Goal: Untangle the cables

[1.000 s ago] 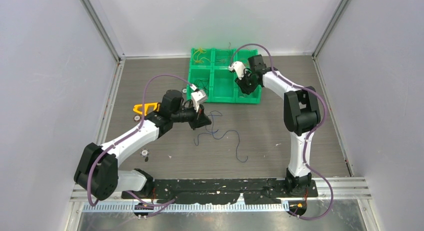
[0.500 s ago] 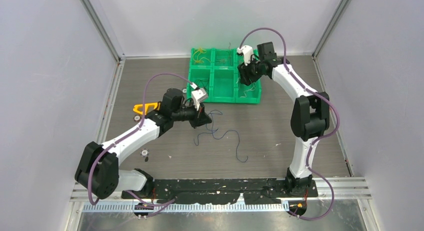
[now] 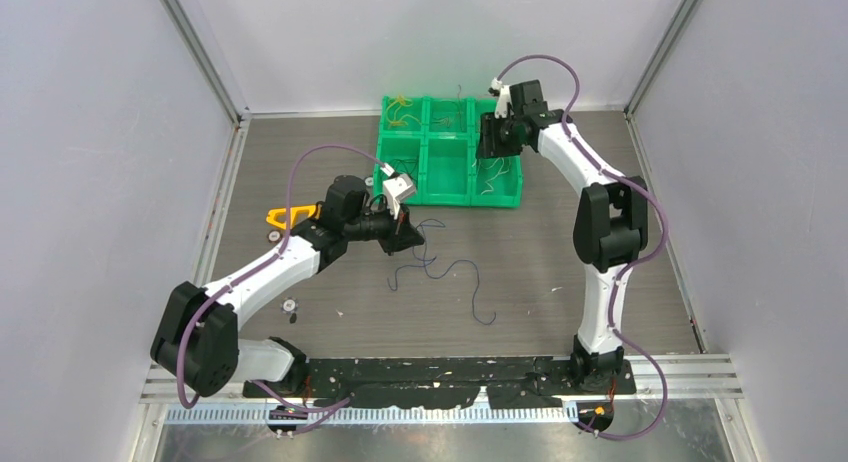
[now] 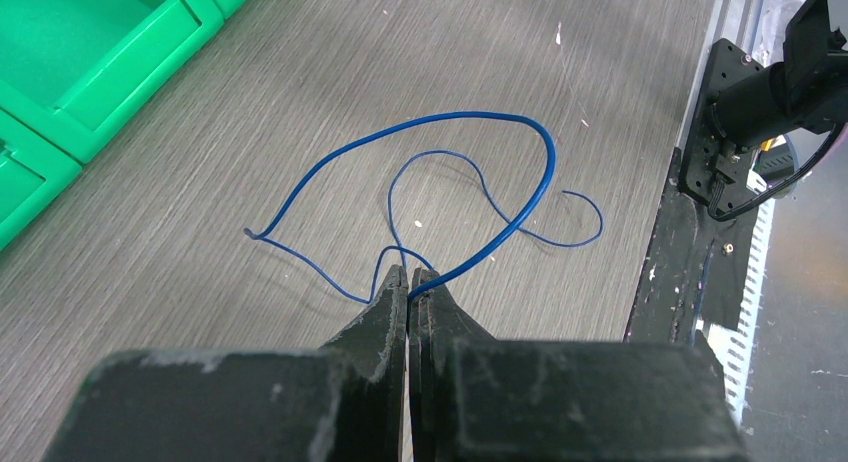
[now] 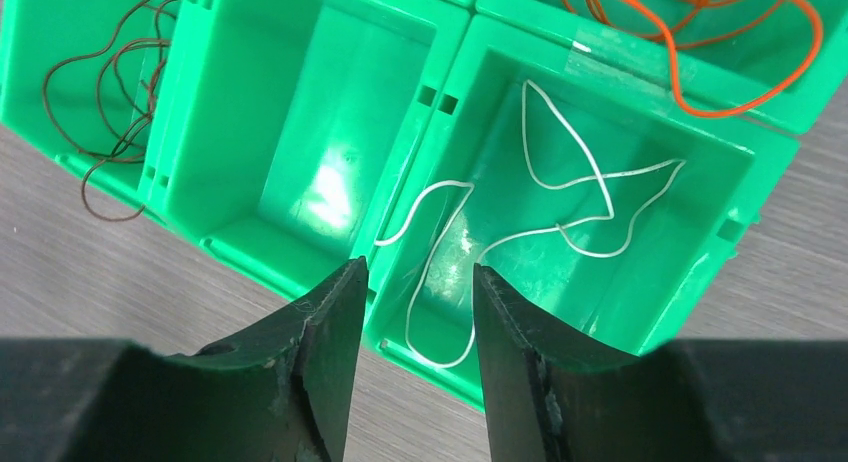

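A tangle of thin blue cable (image 3: pixel 440 269) lies on the table in front of the green bin tray (image 3: pixel 447 195). In the left wrist view the blue cable (image 4: pixel 460 172) loops out from my left gripper (image 4: pixel 410 274), which is shut on it above the table. My left gripper (image 3: pixel 412 238) sits at the tangle's left end. My right gripper (image 5: pixel 418 274) is open and empty above the tray; a white cable (image 5: pixel 560 197) lies loose in the compartment below it. In the top view my right gripper (image 3: pixel 492 150) hovers over the tray's right side.
The tray also holds an orange cable (image 5: pixel 700 42) and a dark brown cable (image 5: pixel 105 102) in other compartments; one compartment (image 5: pixel 320 132) holds nothing. A yellow tool (image 3: pixel 288 218) and small round bits lie at the left. The black base plate (image 4: pixel 715 182) runs along the near edge.
My right arm has risen and swung back over the tray's right side with its jaws empty, the white cable left in the bin. The left arm has barely moved.
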You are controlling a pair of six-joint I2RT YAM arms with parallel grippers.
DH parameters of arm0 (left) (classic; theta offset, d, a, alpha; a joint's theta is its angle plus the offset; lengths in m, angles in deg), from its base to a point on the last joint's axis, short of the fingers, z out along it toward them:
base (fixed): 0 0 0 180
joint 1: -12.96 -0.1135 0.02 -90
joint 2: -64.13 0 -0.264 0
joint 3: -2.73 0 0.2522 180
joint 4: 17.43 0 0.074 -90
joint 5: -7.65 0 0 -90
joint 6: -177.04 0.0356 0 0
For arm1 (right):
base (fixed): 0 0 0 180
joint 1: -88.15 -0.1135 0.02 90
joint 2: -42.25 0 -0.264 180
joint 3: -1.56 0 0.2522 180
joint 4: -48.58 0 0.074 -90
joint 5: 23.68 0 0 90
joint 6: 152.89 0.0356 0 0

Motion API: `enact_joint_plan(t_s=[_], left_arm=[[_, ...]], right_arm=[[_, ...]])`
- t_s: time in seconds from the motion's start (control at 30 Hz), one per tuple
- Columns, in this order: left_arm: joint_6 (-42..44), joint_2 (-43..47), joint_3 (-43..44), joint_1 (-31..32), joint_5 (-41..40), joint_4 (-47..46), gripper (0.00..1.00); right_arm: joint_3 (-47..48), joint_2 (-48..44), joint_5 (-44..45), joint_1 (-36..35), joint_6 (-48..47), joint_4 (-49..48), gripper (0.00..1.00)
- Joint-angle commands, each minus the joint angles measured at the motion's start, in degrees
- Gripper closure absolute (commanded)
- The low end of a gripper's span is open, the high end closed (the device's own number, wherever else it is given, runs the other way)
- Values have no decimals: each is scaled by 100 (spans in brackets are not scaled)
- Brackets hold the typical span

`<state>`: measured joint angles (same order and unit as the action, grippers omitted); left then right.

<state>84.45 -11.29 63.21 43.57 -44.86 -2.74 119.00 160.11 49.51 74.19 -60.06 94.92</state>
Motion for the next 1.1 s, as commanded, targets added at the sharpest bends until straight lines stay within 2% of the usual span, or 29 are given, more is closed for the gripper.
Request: enact_joint_plan(t_s=[0.0, 0.33, 0.4, 0.6, 0.67, 0.9, 1.0, 1.07], left_arm=[[-14, -29, 215, -32, -23, -106, 100], [-2, -27, 197, -33, -83, -37, 100], [20, -11, 197, -29, -98, 44, 100], [37, -7, 186, -33, -98, 74, 100], [52, -16, 201, -29, -102, 75, 100], [61, -93, 282, -37, -72, 82, 100], [76, -110, 311, -38, -69, 121, 100], [87, -101, 322, -37, -74, 155, 100]], right_arm=[[123, 80, 356, -94, 615, -191, 52], [257, 457, 201, -120, 576, -225, 59], [282, 496, 205, -117, 548, -231, 64], [280, 497, 148, -40, 463, -190, 89], [272, 466, 151, 15, 405, -143, 94], [226, 432, 507, 162, 24, 62, 94], [249, 407, -2, 212, 171, 57, 77], [143, 293, -302, 217, 349, -105, 71]])
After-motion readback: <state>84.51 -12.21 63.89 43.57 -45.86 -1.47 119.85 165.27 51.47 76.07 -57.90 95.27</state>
